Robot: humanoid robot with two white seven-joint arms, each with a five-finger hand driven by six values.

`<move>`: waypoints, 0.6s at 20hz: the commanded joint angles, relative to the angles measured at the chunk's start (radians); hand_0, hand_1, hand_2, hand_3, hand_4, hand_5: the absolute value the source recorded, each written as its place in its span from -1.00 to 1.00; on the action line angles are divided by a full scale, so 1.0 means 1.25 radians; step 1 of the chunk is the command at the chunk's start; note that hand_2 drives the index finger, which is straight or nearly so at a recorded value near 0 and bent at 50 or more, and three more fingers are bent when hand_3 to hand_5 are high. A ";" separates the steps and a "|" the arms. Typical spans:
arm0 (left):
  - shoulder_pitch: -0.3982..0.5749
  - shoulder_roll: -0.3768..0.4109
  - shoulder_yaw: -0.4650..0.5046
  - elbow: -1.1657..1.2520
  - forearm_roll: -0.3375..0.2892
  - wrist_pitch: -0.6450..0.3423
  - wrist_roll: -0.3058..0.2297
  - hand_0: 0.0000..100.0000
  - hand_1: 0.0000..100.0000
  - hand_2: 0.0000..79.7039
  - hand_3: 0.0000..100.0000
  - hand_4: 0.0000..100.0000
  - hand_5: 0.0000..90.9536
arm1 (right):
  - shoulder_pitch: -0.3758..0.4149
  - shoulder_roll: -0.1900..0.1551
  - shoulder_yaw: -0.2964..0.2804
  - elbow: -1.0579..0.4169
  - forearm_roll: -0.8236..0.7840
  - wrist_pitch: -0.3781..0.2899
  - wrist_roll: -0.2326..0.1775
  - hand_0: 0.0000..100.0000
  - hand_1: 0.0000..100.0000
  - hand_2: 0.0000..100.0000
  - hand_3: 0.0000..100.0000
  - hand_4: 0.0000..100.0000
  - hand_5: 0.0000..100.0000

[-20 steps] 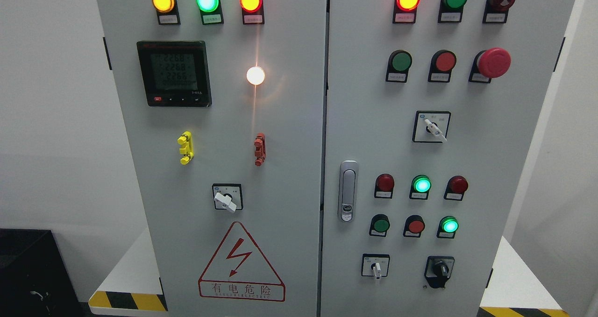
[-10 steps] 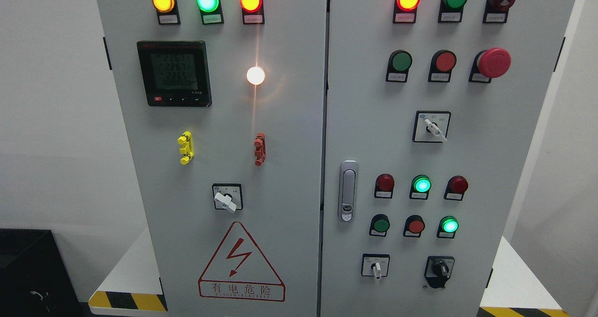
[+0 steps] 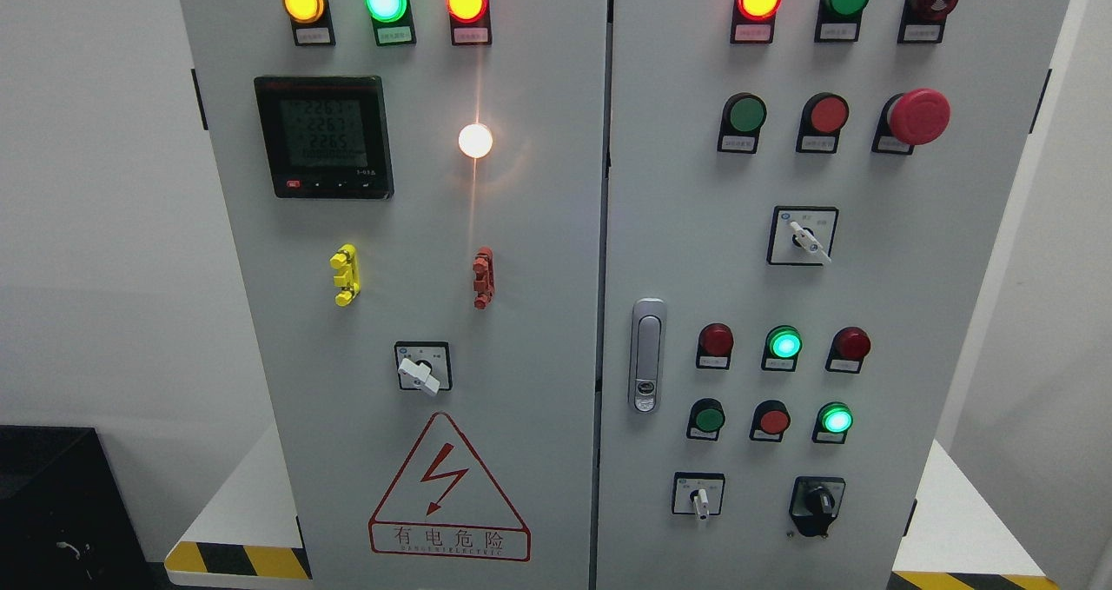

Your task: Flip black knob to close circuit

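Neither robot hand shows in the head view, so whether either is released, clenched or grasping anything cannot be told, and nothing can be placed relative to them. The black knob (image 3: 817,503) sits at the lower right of the grey electrical cabinet (image 3: 539,225), on its right door, just right of a white-handled selector switch (image 3: 699,496) and below a lit green indicator lamp (image 3: 836,420). Its grip points up and slightly left. A silver door latch (image 3: 647,355) stands up and to its left.
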 commanded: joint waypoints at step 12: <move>0.018 0.000 0.000 -0.023 0.000 0.000 0.000 -0.76 0.11 -1.00 -1.00 -1.00 -1.00 | -0.102 0.003 -0.033 0.038 0.038 0.018 0.009 -1.00 -1.00 0.85 1.00 1.00 1.00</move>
